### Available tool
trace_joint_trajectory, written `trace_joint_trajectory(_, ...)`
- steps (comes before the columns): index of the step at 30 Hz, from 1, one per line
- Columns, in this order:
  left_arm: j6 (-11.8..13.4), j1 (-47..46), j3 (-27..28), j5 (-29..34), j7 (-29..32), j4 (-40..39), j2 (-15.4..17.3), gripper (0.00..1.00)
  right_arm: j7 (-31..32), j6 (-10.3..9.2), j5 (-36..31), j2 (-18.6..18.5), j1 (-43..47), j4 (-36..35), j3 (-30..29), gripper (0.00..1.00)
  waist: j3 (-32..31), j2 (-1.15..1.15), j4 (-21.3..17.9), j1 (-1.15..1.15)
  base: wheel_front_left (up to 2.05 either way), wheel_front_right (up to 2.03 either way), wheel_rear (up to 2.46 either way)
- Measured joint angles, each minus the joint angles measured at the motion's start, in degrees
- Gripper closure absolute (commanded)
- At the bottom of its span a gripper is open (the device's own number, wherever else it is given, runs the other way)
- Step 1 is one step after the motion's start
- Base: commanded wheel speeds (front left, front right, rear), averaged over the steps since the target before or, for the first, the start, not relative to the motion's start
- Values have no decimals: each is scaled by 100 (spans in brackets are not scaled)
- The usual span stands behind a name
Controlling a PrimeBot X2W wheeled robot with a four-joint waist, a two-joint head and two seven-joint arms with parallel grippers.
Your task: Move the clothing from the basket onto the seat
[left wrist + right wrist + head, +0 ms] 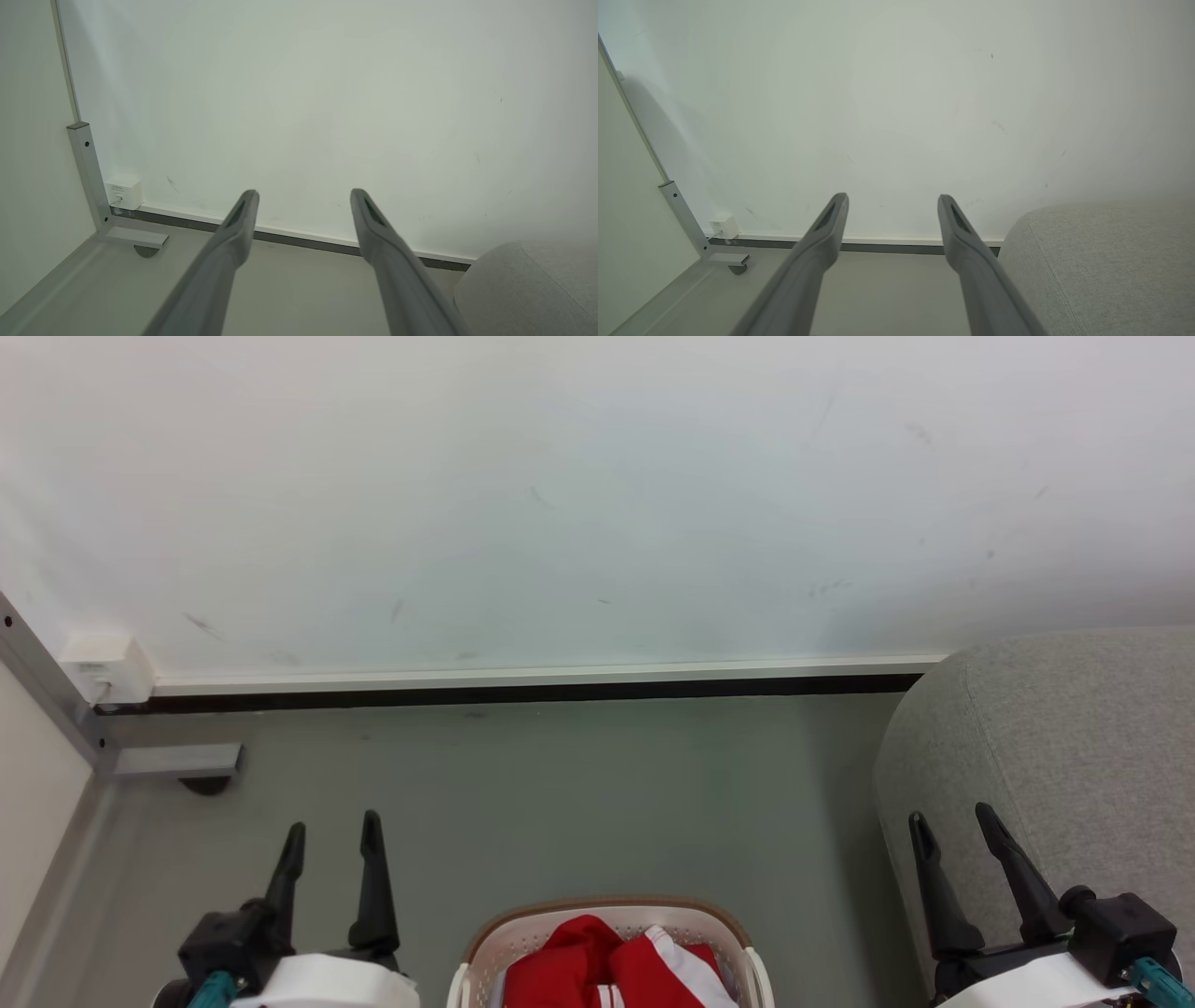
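now | left gripper (334, 821) spread, empty | right gripper (950, 813) spread, empty | clothing (597, 963) in basket (519, 933)

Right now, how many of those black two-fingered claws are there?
2. The open left gripper is left of the cream-white perforated plastic basket; the open right gripper is by the grey woven-fabric seat.

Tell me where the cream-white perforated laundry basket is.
The basket sits bottom centre in the head view, on the floor between the left gripper and right gripper, left of the grey woven seat.
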Motion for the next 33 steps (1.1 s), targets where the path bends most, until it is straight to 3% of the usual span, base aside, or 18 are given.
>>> trace_joint_trajectory(15, 78, -1, -97, 584, -181, -3, 7, 0, -152, 0, -489, -46, -24, -21, 66, 0, -30, 0, -3, 0, 0, 0, 0)
trace_joint_trajectory(33, 78, -1, -78, 549, -183, 5, 10, 0, -152, 0, -452, -42, -26, -25, 43, 0, -45, 0, -22, 0, 0, 0, 0)
